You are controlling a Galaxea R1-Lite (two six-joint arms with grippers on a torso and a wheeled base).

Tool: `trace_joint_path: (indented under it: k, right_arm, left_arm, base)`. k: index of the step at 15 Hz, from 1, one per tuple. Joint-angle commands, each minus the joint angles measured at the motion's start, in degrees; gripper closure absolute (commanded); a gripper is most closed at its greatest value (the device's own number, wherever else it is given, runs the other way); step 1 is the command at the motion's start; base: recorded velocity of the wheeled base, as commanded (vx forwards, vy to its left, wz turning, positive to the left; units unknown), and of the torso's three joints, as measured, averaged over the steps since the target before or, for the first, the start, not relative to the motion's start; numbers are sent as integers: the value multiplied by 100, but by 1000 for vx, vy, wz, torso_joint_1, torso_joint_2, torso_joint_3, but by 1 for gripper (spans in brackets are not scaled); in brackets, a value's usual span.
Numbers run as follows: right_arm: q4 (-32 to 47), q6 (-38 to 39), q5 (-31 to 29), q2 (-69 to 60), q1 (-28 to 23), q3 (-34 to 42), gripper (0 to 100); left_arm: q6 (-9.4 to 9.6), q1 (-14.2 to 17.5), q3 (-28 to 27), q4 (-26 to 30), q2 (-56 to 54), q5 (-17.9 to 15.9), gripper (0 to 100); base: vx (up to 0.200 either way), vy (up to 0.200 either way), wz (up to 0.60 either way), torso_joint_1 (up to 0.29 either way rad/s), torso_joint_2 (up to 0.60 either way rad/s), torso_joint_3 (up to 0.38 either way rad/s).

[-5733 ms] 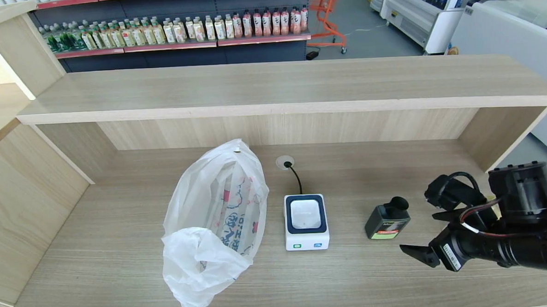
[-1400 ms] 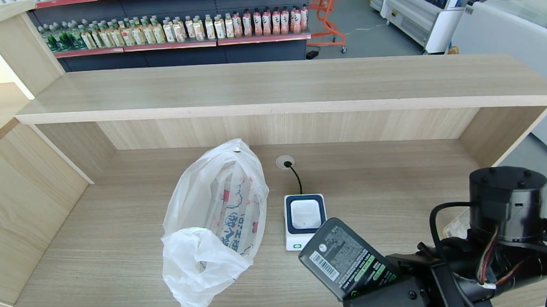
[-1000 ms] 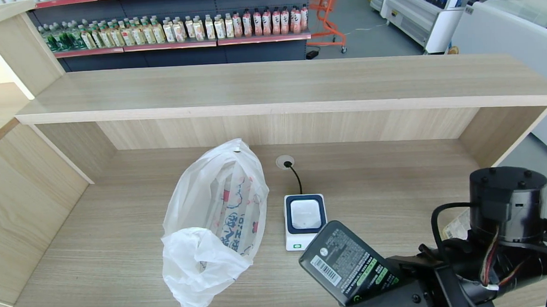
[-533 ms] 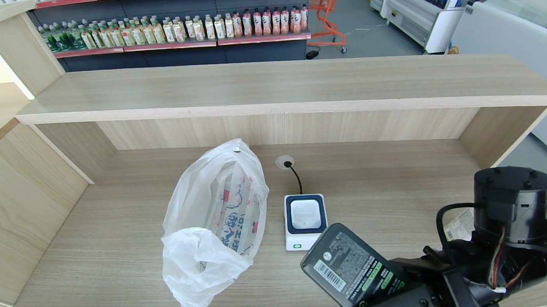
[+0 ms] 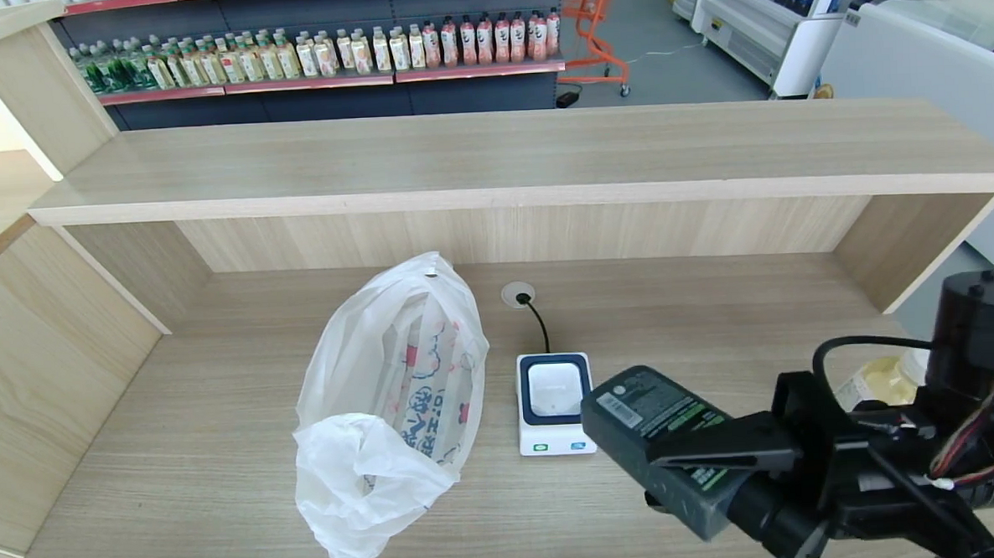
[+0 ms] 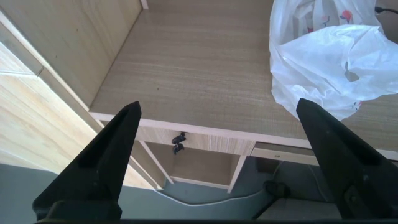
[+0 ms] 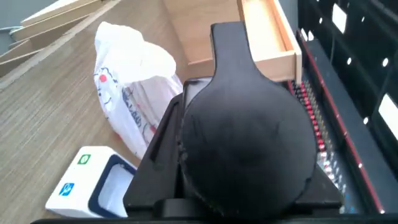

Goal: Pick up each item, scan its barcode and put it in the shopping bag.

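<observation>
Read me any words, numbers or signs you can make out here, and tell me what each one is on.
Nothing can be quoted; all print is too small or blurred.
dark bottle: white barcode label and fine print, unreadable.
shopping bag: blue and red print on or showing through it, characters unclear.
scanner: one green icon and one blue, no legible words.
shelf bottles: labels too small.

Right arm in from four o'clock, gripper clamped tight!
The right arm [image 5: 891,471] lies low and nearly level in the head view, pointing toward nine o'clock. The right gripper [image 5: 682,472] is squeezed onto a dark bottle [image 5: 637,407], with one finger laid across its top face. The left gripper [image 6: 217,106] hangs with both fingers [image 6: 106,162] spread wide.
</observation>
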Motion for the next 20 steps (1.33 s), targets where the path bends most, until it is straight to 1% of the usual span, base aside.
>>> trace_joint_path:
  k: [1, 2, 3, 4, 5, 7, 8, 9, 11, 13, 14, 15, 17, 18, 20]
  right_arm:
    - [39, 881, 73, -786, -815, 204, 100]
    - [144, 863, 468, -804, -1017, 213, 100]
    - [294, 1065, 539, -830, -1211, 177, 100]
    - [382, 1909, 539, -874, -1395, 72, 100]
    - [373, 2489, 539, -962, -1404, 54, 100]
    - [408, 4220, 433, -1120, -1474, -236, 100]
    - [408, 5222, 3, -1085, -1492, -438, 100]
    - [408, 6602, -578, -1058, -1448, -552, 100]
    - [399, 9142, -1834, -891, -1044, -605, 100]
    - [425, 11067, -3091, -540, -569, -570, 100]
    - [461, 12034, -3610, -338, -367, -596, 100]
    - [496, 12658, -3891, -127, -279, -605, 100]
    - [496, 13229, -4076, 321, -253, -605, 100]
    - [496, 13431, -4172, 471, -182, -614, 100]
    - [461, 13466, -4489, 849, 55, -728, 100]
  left_arm:
    - [-3, 1, 0, 1, -2, 2, 0]
    - [-3, 1, 0, 1, -2, 2, 0]
    - [-3, 1, 0, 1, -2, 2, 0]
    - [-3, 1, 0, 1, -2, 2, 0]
    - [-3, 1, 0, 1, -2, 2, 0]
    - [-3, 1, 0, 1, -2, 2, 0]
    - [-3, 1, 0, 1, -2, 11, 0]
    - [-3, 1, 0, 1, -2, 2, 0]
    - [-3, 1, 0, 1, 6, 2, 0]
    - [-3, 1, 0, 1, -2, 2, 0]
    - [-3, 1, 0, 1, -2, 2, 0]
    - [-3, 1, 0, 1, -2, 2, 0]
    - [-3, 1, 0, 1, -2, 2, 0]
    - [-3, 1, 0, 1, -2, 2, 0]
    - [-3, 1, 0, 1, -2, 11, 0]
  base:
    - [0, 0, 0, 0, 0, 0]
    - [0, 0, 0, 0, 0, 0]
    - [0, 0, 0, 0, 0, 0]
    - [0, 0, 0, 0, 0, 0]
    - [0, 0, 0, 0, 0, 0]
    - [0, 0, 0, 0, 0, 0]
    - [0, 0, 0, 0, 0, 0]
    - [0, 0, 0, 0, 0, 0]
    - [0, 0, 0, 0, 0, 0]
    - [0, 0, 0, 0, 0, 0]
    - [0, 0, 0, 0, 0, 0]
    - [0, 0, 0, 0, 0, 0]
    - [0, 0, 0, 0, 0, 0]
    - [0, 0, 0, 0, 0, 0]
    - [0, 0, 0, 0, 0, 0]
